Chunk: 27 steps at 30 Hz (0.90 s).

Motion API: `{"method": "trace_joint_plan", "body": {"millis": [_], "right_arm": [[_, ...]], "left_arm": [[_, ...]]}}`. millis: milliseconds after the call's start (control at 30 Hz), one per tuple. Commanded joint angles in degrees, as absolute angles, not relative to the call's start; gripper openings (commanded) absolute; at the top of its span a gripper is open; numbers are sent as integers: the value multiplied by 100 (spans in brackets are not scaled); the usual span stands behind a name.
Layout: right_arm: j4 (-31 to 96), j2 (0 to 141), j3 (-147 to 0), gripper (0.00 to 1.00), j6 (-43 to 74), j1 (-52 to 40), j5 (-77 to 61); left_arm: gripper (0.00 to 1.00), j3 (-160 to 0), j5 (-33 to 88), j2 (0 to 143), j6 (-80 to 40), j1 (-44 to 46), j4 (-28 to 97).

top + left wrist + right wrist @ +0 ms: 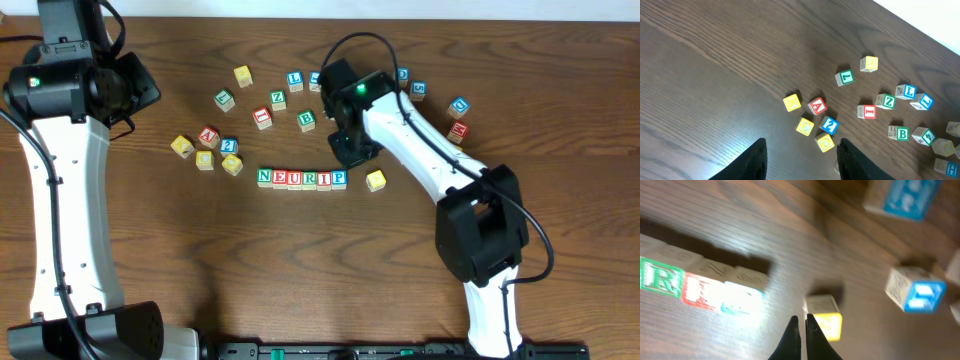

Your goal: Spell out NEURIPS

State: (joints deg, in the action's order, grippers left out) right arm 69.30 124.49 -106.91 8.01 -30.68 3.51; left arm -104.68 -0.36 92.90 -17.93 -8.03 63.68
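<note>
Overhead: the NEURIP row (301,179), six touching cubes, is laid mid-desk (200,280). A yellow cube (376,180) is set just right of the P, apart from it. The right arm (420,150) is reached over the row's right end.

Left wrist: the left jaws are seen spread, with nothing between them, above bare wood. Loose cubes (817,106) are scattered beyond.

Right wrist: the right jaws are pressed together and empty, tips just beside the yellow cube. The row's R-I-P end is seen blurred at left.
</note>
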Motion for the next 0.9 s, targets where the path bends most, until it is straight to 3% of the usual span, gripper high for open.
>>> {"method": "trace_joint_plan", "body": {"millis": [0, 300, 867], "right_arm": [[7155, 12311, -10726, 1, 1485, -2735, 443], [7061, 12313, -10062, 1, 1632, -2324, 432], [6307, 12313, -9161, 1, 1848, -2362, -351]], "left_arm": [[45, -10429, -69, 9362, -1717, -808, 6383], [45, -10429, -69, 9362, -1717, -808, 6383], [45, -10429, -69, 9362, -1717, -808, 6381]]}}
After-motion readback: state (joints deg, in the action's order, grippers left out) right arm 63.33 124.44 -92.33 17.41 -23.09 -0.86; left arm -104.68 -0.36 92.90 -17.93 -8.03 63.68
